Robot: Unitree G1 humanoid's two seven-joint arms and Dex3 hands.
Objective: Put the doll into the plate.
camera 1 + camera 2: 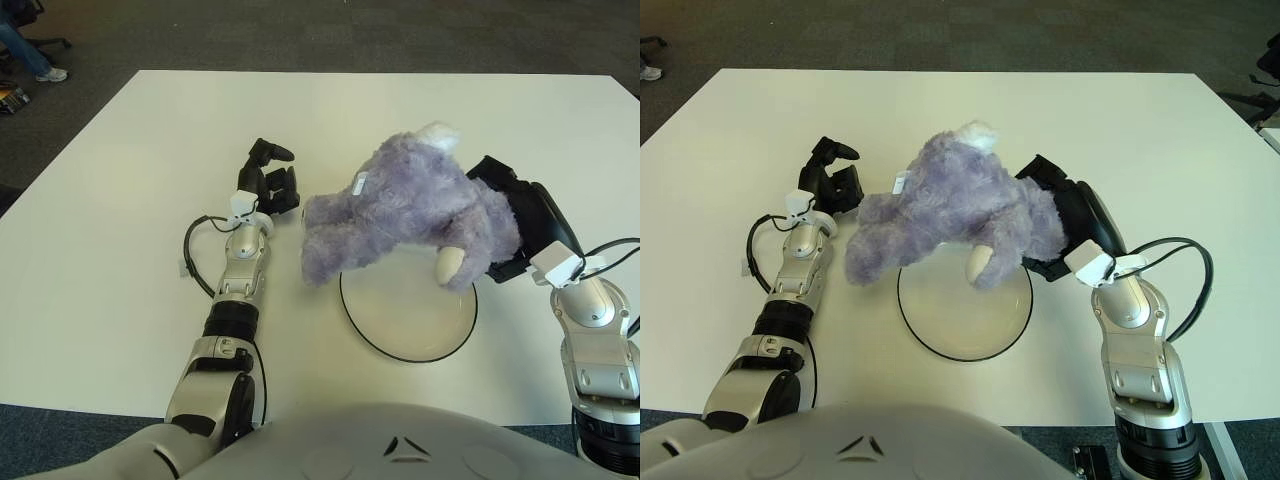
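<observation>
A fluffy purple doll (405, 210) with a white tuft and a cream paw hangs over the far half of the plate (408, 330), a white dish with a thin black rim. My right hand (520, 225) is shut on the doll's right end, holding it just above the plate, its legs reaching out past the plate's left rim. My left hand (270, 180) shows left of the doll, fingers nearly closed and holding nothing.
The white table (130, 200) spreads wide on all sides. A black cable (195, 250) loops beside my left forearm. Dark carpet lies beyond the far edge, with a seated person's leg (25, 50) at the top left.
</observation>
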